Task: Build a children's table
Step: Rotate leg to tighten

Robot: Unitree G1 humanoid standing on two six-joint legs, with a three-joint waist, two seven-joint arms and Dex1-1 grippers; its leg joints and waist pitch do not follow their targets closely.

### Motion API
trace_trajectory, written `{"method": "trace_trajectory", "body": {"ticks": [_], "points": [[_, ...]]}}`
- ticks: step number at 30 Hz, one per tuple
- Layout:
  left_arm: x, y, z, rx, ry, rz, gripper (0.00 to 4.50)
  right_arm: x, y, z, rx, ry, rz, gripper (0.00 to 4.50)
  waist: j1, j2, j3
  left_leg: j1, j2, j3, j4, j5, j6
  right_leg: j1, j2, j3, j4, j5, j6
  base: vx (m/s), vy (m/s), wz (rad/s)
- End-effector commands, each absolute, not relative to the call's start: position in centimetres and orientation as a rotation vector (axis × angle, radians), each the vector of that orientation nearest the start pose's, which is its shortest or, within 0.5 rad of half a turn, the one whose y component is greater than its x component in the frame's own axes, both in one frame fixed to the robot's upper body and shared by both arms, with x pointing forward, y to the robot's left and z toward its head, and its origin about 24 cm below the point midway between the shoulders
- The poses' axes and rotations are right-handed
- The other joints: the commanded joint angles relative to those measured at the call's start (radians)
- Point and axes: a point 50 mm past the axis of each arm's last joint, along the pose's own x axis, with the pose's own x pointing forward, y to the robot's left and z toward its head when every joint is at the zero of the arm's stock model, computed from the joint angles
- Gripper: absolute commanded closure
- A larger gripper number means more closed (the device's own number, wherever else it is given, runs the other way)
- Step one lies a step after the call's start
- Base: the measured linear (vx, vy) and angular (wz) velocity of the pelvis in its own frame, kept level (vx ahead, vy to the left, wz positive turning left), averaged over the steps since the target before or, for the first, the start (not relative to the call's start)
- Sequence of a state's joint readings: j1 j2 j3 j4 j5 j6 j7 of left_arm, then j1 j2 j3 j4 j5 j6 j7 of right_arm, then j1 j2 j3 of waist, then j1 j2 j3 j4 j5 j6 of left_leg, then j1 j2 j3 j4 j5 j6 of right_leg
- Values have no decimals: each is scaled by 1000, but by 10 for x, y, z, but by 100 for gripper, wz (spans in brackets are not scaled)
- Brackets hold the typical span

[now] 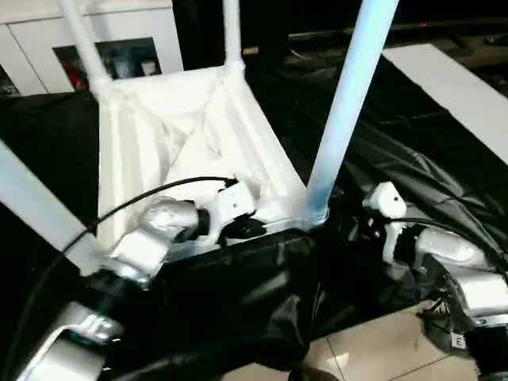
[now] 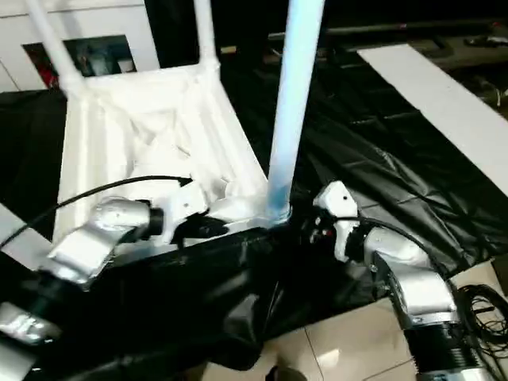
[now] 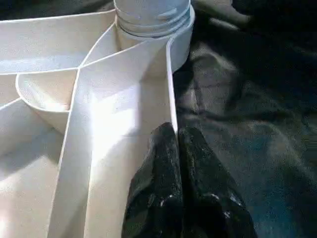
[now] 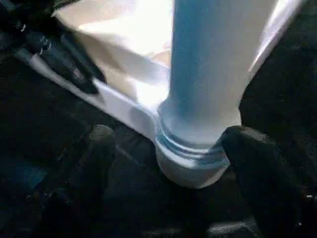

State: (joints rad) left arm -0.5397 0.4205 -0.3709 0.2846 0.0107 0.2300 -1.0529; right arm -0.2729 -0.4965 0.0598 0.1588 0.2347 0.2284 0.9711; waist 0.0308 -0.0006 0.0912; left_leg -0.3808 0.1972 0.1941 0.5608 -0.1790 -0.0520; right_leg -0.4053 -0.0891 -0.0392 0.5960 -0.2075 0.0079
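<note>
Currently the tabletop (image 1: pixel 190 143) is lying underside up on the black sheet (image 1: pixel 413 175), its ribbed compartments holding nothing. Four legs are standing in its corner sockets: two far ones (image 1: pixel 83 40) (image 1: pixel 231 32), a near right leg (image 1: pixel 345 103) and a near left leg (image 1: pixel 36 206). The left gripper (image 3: pixel 177 136) is pinching the thin wall of the near rim between its fingers. The right gripper (image 4: pixel 171 148) is sitting with fingers (image 4: pixel 257 168) spread on either side of the near right leg's base. The right wrist view is showing the collar rings (image 4: pixel 190 148) at that socket.
</note>
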Motion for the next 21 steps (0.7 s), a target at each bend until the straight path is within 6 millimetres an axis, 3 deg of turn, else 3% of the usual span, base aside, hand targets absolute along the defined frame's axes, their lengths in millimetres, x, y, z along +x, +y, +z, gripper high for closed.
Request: {"method": "trace_trajectory", "body": {"ticks": [1,3,5,6,11,12,14,17,18,21], "points": [[284,115,51,536,476,-1444,450,278,-186,76,-196,246,1041,72,0,-8,-65,13,26,-6,-34,38,176,54,-34,34,-30,234,-311,0,0,0],[282,116,52,536,478,-1461,450,278,-186,76,-196,245,1052,72,-2,-9,-63,10,27,-5,-32,70,198,52,-33,32,-25,278,-325,0,0,0],[279,116,54,532,474,-1480,450,278,-181,78,-179,237,1074,72,3,-6,-61,18,30,-2,-33,49,202,48,-35,32,-28,243,-331,0,0,0],[277,116,54,532,474,-1490,450,278,-179,77,-177,235,1083,72,5,-10,-58,17,33,-3,-36,21,191,50,-37,31,-31,183,-324,0,0,0],[276,117,56,537,469,-1493,450,275,-175,73,-172,254,1153,72,5,-9,-52,21,37,-1,-44,-61,145,45,-40,33,-43,42,-309,0,0,0],[276,118,56,539,469,-1489,450,275,-174,72,-179,261,1169,98,3,-11,-49,20,36,-1,-46,-95,122,44,-41,35,-48,-8,-298,0,0,0],[276,119,57,542,467,-1488,450,275,-173,70,-185,269,1181,105,3,-10,-49,20,36,-2,-48,-118,103,45,-43,36,-50,-44,-286,0,0,0],[276,120,57,542,466,-1487,450,275,-172,69,-206,279,1191,118,1,-12,-51,19,34,-2,-46,-103,97,45,-41,37,-46,-21,-284,0,0,0],[276,121,57,543,468,-1486,450,275,-172,66,-226,292,1201,143,1,-13,-53,18,32,-2,-43,-79,106,46,-40,37,-43,15,-285,0,0,0],[275,122,57,543,471,-1481,450,275,-172,65,-240,302,1203,154,1,-17,-55,15,30,-1,-39,-46,129,49,-40,36,-37,64,-290,0,0,0]]}}
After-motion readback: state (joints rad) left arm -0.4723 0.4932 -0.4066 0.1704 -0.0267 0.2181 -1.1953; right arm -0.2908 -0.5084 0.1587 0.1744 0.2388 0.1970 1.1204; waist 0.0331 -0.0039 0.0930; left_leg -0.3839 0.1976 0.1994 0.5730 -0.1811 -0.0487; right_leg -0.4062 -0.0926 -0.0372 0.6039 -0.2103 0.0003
